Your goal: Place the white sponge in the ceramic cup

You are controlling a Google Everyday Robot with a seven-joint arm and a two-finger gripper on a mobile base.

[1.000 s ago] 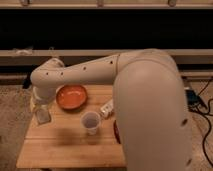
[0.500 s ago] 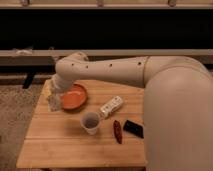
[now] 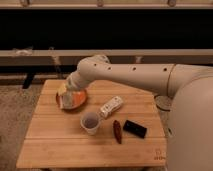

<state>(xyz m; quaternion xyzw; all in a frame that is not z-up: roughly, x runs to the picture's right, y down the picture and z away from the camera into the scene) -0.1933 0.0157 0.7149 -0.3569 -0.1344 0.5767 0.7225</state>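
A light wooden slatted desk [image 3: 60, 145] fills the lower half of the frame. The robot's bulky cream-white arm [image 3: 135, 77] comes in from the right edge and stretches across to the centre left. There its hand [image 3: 62, 97] hangs over the left rim of a wide, shallow orange bowl [image 3: 78, 100] in the upper left of the desk.

A pale patch at the tip of the hand, against the bowl's left edge, looks like the small flat off-white sponge [image 3: 60, 102]. The hand is shut, but whether it is clamped on the sponge cannot be told from this view.

The small whitish-grey ceramic cup [image 3: 90, 122] stands upright near the middle of the desk. It is below and to the right of the bowl and apart from it, and its inside is dark. Just to the upper right of the cup lies a long white bar-shaped device with buttons [image 3: 111, 106], set on a slant. To the lower right of the cup lies a small dark reddish-brown oblong object [image 3: 117, 131]. Just beside that, further right, lies a flat black rectangular object [image 3: 135, 128].
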